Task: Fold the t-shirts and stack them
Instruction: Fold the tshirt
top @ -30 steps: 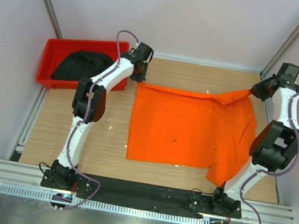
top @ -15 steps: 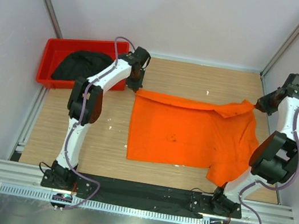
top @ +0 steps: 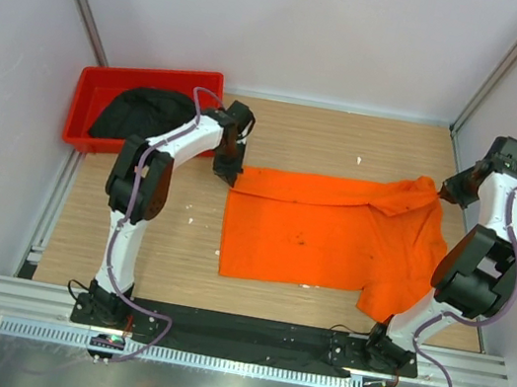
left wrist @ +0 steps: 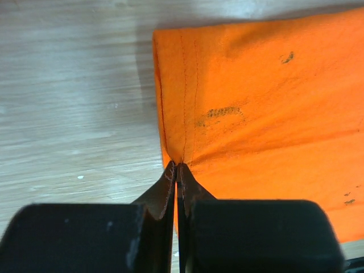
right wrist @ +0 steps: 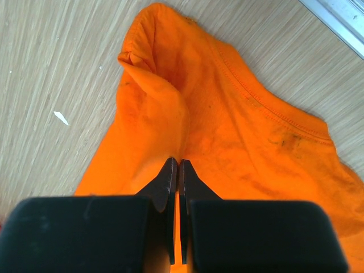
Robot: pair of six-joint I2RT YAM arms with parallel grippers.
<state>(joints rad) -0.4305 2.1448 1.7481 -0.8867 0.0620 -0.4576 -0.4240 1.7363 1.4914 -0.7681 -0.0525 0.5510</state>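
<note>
Wooden tabletop [top: 330,131] fills the middle of the overhead view, with pale walls [top: 318,24] closing it in on three sides. Spread across the centre and right of the frame lies the orange t-shirt [top: 321,235], mostly flat on the wood. Its top edge runs from centre frame toward the upper right, and its right side is rumpled and folded over itself. In the upper left the red bin [top: 150,72] sits at the table's corner, with the black t-shirt [top: 138,112] heaped inside it. Now the arms. The left gripper [top: 232,174] is down at the orange shirt's upper-left corner, and its wrist view shows the jaws pressed tight on the hemmed edge, stitch lines running up from the tips. At the right edge of the frame, the right gripper [top: 446,190] is pinching a raised ridge of orange cloth, jaws squeezed together on the fold. A tiny white fleck [top: 360,159] lies on bare wood just above the shirt.
</note>
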